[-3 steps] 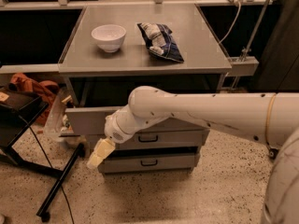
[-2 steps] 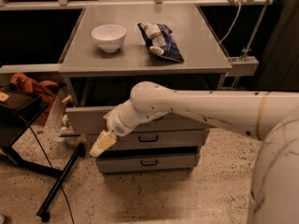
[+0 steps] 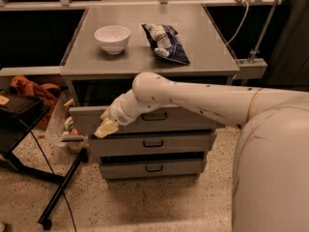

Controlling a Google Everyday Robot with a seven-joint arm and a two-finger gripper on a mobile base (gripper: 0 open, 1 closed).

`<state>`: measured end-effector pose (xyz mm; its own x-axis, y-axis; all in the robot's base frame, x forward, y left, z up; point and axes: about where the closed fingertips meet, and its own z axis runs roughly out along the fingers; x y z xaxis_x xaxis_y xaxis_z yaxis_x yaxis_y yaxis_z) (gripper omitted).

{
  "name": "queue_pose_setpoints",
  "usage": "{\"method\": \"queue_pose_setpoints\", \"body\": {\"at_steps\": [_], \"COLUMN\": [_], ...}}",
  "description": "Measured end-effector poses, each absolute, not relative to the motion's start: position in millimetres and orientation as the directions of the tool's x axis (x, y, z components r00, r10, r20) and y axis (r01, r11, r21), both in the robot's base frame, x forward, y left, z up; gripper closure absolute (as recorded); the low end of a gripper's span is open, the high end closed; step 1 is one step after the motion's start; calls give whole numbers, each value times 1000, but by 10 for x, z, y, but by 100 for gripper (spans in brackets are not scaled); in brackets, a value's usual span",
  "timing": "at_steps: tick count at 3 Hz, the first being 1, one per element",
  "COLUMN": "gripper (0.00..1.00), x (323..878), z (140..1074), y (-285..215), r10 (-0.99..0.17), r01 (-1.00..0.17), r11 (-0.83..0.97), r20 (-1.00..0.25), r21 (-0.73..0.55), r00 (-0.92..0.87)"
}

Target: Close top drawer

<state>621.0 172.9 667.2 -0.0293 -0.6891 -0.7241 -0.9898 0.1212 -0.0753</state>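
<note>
Camera view: nearest, at lower right, the robot's white body (image 3: 273, 173) fills the corner, and its arm (image 3: 193, 99) reaches leftward across the cabinet front. The gripper (image 3: 106, 128) sits at the arm's end, cream tipped, pointing down and left, over the left part of the top drawer (image 3: 83, 119) near that drawer's lower edge; contact with the front can't be confirmed, and whether the gripper is open or closed can't be told. Top drawer is pulled partly out, its front standing about level with the two below, dark gap above it under the cabinet top (image 3: 207, 59); its black bar handle (image 3: 154, 115) shows mid-front, just right of the gripper. Middle drawer (image 3: 154, 144) and bottom drawer (image 3: 154, 168) sit about as far out. Left, on the speckled floor (image 3: 145, 204), a black stand leg (image 3: 63, 192) angles past the cabinet, orange cloth (image 3: 34, 88) behind it. On the cabinet top, a white bowl (image 3: 112, 37) stands left, a dark blue snack bag (image 3: 166, 45) lies just right of it, apart. At the far right corner, a white cable (image 3: 241, 13) hangs.
</note>
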Motion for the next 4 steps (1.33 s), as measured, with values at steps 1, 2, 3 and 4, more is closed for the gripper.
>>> {"method": "queue_pose_setpoints", "body": {"at_steps": [1, 2, 3, 4], "gripper": [15, 0, 0, 0], "x": [6430, 6428, 6374, 6189], "z": [6702, 6702, 6704, 6776], "y": [1707, 1684, 1681, 1439], "r10": [-683, -679, -679, -665], "r01": [-983, -981, -981, -979], "r11": [151, 164, 164, 183], "r20": [-730, -733, -733, -745], "r21": [-103, -107, -107, -91], "r00": [-28, -34, -33, -55]}}
